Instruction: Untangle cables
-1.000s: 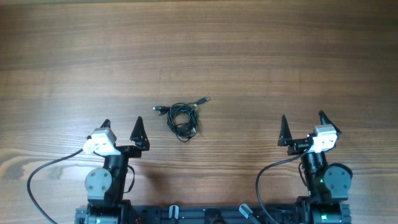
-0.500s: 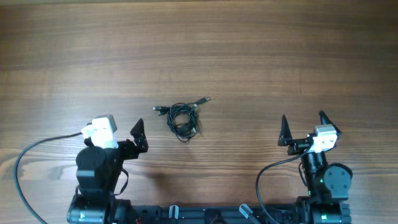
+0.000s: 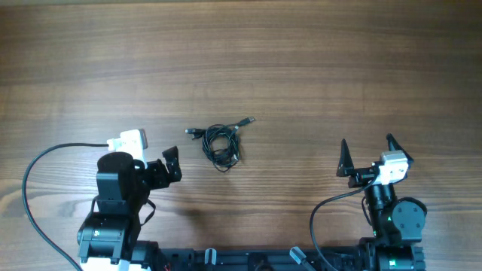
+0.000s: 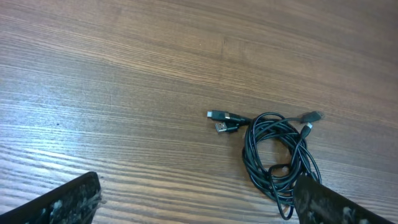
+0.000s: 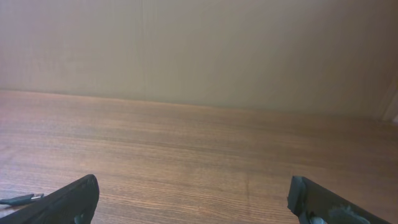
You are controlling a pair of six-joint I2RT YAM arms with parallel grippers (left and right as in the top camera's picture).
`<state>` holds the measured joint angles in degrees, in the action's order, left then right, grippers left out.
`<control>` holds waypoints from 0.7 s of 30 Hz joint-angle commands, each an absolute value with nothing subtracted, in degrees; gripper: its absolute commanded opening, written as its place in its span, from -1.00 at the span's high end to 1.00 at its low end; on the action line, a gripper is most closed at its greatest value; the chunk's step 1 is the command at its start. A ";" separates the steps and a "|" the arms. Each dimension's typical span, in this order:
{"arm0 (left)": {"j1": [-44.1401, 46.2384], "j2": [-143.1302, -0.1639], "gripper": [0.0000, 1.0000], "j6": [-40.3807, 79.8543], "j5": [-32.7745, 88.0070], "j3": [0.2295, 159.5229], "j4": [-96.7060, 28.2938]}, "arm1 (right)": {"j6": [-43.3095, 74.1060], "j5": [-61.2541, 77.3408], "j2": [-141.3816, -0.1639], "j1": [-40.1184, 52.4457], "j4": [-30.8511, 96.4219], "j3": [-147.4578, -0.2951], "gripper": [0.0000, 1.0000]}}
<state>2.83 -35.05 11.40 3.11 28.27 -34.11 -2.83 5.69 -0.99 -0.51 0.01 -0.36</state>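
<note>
The cables (image 3: 223, 147) lie in one small tangled black coil on the wooden table (image 3: 316, 68), with plug ends sticking out to the left and upper right. In the left wrist view the cables (image 4: 247, 149) sit ahead and to the right, the coil's near loop just beside the right fingertip (image 4: 333, 202). My left gripper (image 3: 149, 155) stands open a short way left of the coil, nothing between its fingers. My right gripper (image 3: 367, 143) is open and far to the right; one silver-tipped plug (image 5: 18, 199) shows at its view's left edge.
A thick black cable (image 3: 34, 177) loops from the left gripper head out to the left and down to the arm's base. The bare wooden table stretches on all sides of the coil. The arm bases stand along the near edge (image 3: 248, 260).
The left arm has lifted and turned, carrying its white head up and right towards the coil. The cables and the right arm have stayed where they were.
</note>
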 commanded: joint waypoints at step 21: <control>2.39 -35.16 -1.00 10.74 4.03 29.69 -35.62 | -1.93 4.67 -0.43 -0.19 -0.14 -0.30 -0.99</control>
<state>2.83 -35.05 11.42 3.11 28.27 -35.81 -2.83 5.67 -0.99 -0.51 0.01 -0.36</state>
